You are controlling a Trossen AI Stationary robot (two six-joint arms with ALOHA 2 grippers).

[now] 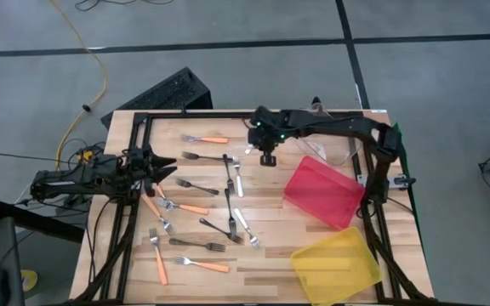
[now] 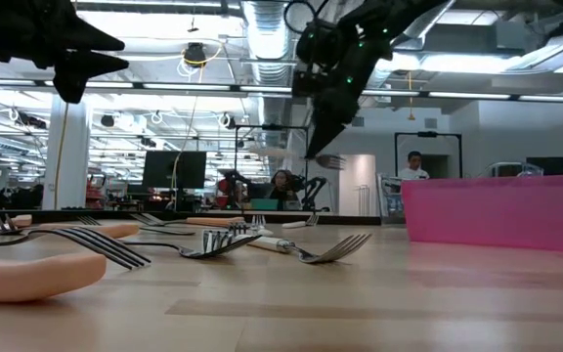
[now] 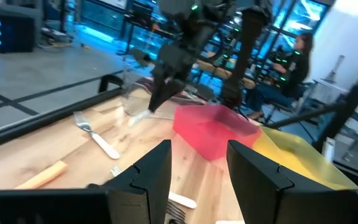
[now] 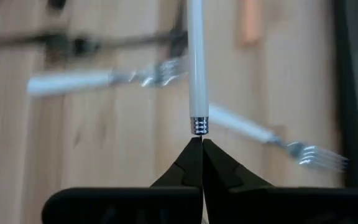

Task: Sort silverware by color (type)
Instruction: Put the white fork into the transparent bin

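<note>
The right gripper (image 1: pixel 267 158), closed on the metal neck end of a white-handled fork (image 4: pixel 196 62), hangs above the far middle of the desk (image 1: pixel 262 268), clear of the surface in the low view. In the right wrist view the fork's handle runs straight out in line with the closed fingers, but its long axis lies across the gripper's own; its tines are hidden behind the fingers. From above, the red bin (image 1: pixel 323 192) lies at about four o'clock from this gripper, near but apart, and the yellow bin (image 1: pixel 337 265) sits farther along much the same bearing, touching or nearly touching the red one's near corner. Which bin this kind of fork belongs in cannot be told from here. The coming move likely turns on opening the fingers and leaving the fork on the desk, near where it is now held. The right arm is plainly the nearer to both bins. The left gripper (image 1: pixel 162 167) hovers at the desk's nine o'clock side, fingers apart and holding nothing, over the scatter of forks: orange-handled forks (image 1: pixel 156 255), black forks (image 1: pixel 196 244) and pale forks (image 1: pixel 243 223) lie loose across the middle and left of the desk, pointing many ways.
</note>
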